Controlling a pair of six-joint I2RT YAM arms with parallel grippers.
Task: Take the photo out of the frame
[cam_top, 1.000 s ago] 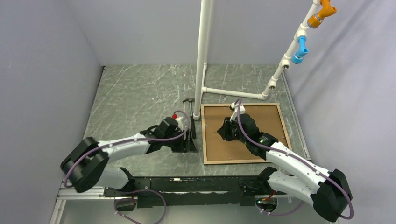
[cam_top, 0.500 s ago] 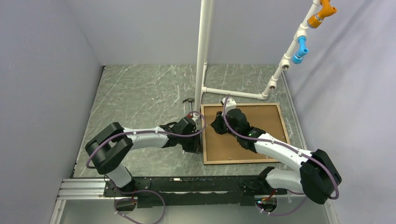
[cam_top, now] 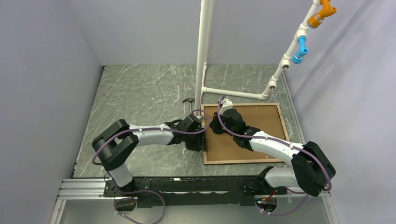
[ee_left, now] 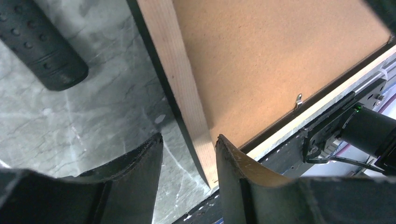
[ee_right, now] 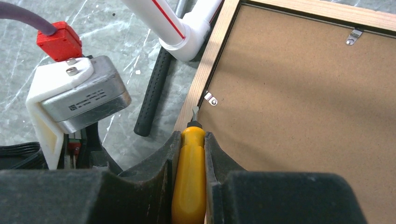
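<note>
The frame [cam_top: 243, 161] lies face down on the table, its pale wooden back rail [ee_left: 173, 70] showing. The photo [cam_top: 261, 122] sits in it with only its brown board back [ee_right: 303, 102] visible. My right gripper [ee_right: 189, 135] is shut on a yellow-handled screwdriver [ee_right: 189, 177]. The screwdriver's tip rests at the board's left edge, just below a small metal clip [ee_right: 210, 98]. My left gripper [ee_left: 189, 140] is open and straddles the frame's left rail near its front corner. One finger is over the table and the other over the board.
A black-handled hammer [cam_top: 189, 103] lies just left of the frame, its handle [ee_right: 154, 93] beside the rail. A white pipe stand [cam_top: 203, 51] rises at the frame's far left corner, with a foot running along the far edge. Another clip [ee_left: 299, 99] sits on the near rail.
My left arm has swung right from the hammer to the frame's left rail. My right gripper has carried the screwdriver from mid-board toward the frame's left edge.
</note>
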